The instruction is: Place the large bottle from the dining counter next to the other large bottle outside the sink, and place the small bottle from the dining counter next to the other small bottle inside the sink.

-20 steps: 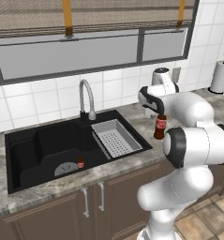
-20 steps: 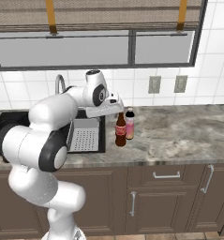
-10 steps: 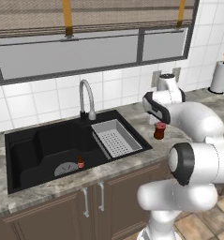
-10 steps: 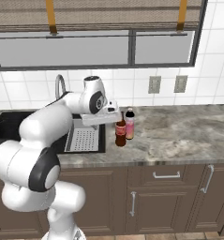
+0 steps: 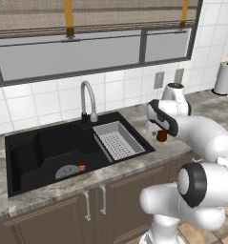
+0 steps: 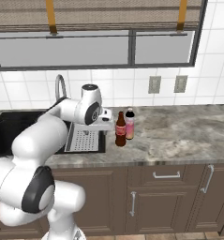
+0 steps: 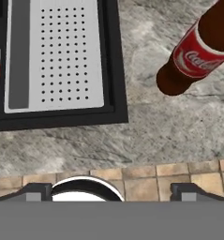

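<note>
A: Going from the left, what do you count?

B: One small bottle inside the sink. On the surface, two large bottles: the cola-dark large bottle touching a pinkish one.

A: And the fingers?

B: Spread wide, holding nothing. The large bottle stands upright, free, to their right.

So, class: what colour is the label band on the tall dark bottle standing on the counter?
Red with white lettering on the large bottle, clearest in the hand view.
</note>
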You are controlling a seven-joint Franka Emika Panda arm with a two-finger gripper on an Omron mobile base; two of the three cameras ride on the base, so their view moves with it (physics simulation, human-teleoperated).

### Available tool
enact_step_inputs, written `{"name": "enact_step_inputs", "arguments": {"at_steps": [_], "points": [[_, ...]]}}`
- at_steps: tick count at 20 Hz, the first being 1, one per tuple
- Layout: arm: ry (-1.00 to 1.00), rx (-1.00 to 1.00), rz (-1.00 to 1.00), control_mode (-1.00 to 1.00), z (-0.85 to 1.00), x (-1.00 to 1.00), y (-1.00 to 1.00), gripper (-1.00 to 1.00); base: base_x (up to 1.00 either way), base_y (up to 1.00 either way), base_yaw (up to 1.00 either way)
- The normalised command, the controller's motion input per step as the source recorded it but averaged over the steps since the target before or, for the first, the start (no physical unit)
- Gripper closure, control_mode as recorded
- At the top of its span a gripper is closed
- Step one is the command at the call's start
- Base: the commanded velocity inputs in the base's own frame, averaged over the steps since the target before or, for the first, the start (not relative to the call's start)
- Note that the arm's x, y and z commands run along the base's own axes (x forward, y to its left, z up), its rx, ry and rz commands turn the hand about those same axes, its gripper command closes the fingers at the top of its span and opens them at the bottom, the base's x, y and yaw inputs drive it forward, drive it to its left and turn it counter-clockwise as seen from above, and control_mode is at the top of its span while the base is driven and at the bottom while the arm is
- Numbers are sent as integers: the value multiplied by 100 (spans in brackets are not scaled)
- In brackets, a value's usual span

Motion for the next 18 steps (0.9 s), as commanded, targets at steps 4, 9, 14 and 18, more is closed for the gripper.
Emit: {"name": "enact_step_inputs", "arguments": {"at_steps": [4,9,14,18], "points": [[0,6,-6,-100,-1,0,55,-100,0,0,0],[0,0,-4,-100,-22,-13,35,-100,0,0,0],[0,-6,0,-100,-32,-31,3,-100,0,0,0],[0,-11,0,-100,-14,-15,0,-100,0,0,0]]}}
